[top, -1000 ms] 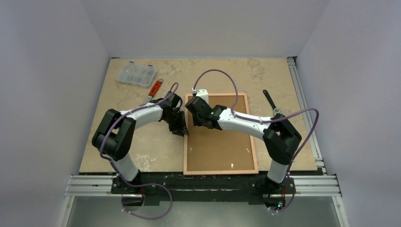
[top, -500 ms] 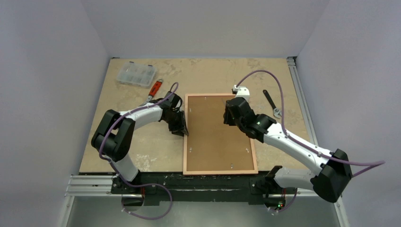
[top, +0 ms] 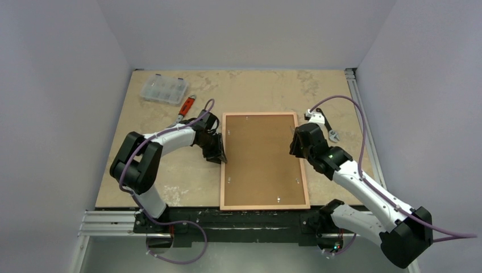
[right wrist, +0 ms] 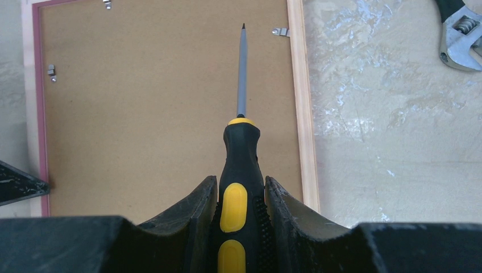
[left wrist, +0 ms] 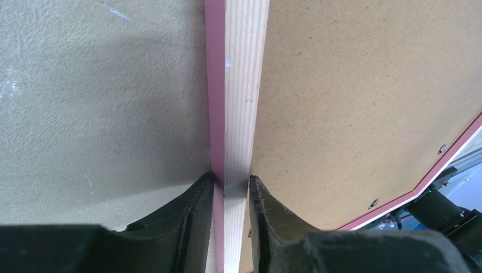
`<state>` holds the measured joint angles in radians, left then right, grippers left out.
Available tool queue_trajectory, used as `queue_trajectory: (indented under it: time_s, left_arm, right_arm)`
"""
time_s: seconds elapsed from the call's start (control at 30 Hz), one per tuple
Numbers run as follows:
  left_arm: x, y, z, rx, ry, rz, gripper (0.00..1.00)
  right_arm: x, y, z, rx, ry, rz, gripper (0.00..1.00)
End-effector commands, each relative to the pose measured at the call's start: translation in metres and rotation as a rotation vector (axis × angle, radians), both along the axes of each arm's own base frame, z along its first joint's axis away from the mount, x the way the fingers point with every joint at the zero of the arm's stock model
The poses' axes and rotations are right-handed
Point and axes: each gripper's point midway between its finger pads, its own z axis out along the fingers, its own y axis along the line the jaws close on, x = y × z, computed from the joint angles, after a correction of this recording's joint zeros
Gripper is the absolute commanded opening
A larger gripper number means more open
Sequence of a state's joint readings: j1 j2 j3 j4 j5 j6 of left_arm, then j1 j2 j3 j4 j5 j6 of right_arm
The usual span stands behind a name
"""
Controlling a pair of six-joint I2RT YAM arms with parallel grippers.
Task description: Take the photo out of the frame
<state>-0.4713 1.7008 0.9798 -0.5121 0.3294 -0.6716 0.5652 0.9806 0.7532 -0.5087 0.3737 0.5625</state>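
**Frame [top: 264, 165] lay back-up.**
My left claw [left wrist: 231, 181] clenched its rim; my right claw [right wrist: 241, 190] grasped a screwdriver [right wrist: 241, 151].

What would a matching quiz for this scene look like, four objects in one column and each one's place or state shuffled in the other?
1 frame
2 screwdriver
3 wrench
4 clear parts box

A far left corner of the table
B held in right pincer
C on the table right of the frame
D back up, rim clamped by left pincer

Pairs: 1-D, 2-B, 3-C, 4-A
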Motion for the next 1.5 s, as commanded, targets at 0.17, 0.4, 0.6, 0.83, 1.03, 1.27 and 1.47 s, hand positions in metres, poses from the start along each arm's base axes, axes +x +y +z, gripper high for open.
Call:
queue_trajectory:
  time_s: [0.17,0.4,0.6,0.83,1.03,1.27,1.47]
  left_arm:
    - [0.007,-0.003,0.003,-0.01,-0.012,0.009,0.16]
    - [0.007,-0.001,0.004,0.007,-0.002,0.019,0.02]
    - [0.006,-0.002,0.005,0.001,0.006,0.019,0.0]
    - [0.006,-0.002,0.005,0.007,0.013,0.012,0.0]
    - [0.006,-0.001,0.005,0.009,0.012,0.012,0.0]
    - [0.006,-0.001,0.006,0.012,0.008,0.012,0.0]
    - [0.006,-0.001,0.006,0.013,0.01,0.009,0.0]
  right_arm:
    - [0.015,-0.006,-0.012,0.047,0.017,0.01,0.0]
    - [0.022,-0.02,-0.026,0.073,0.054,-0.012,0.0]
    - [0.023,-0.025,-0.038,0.08,0.076,-0.02,0.0]
    - [0.025,-0.022,-0.042,0.095,0.088,-0.015,0.0]
    - [0.029,-0.029,-0.047,0.055,0.101,-0.044,0.0]
    - [0.037,-0.03,-0.051,0.04,0.11,-0.056,0.0]
    - [0.047,-0.019,-0.052,0.062,0.091,0.004,0.0]
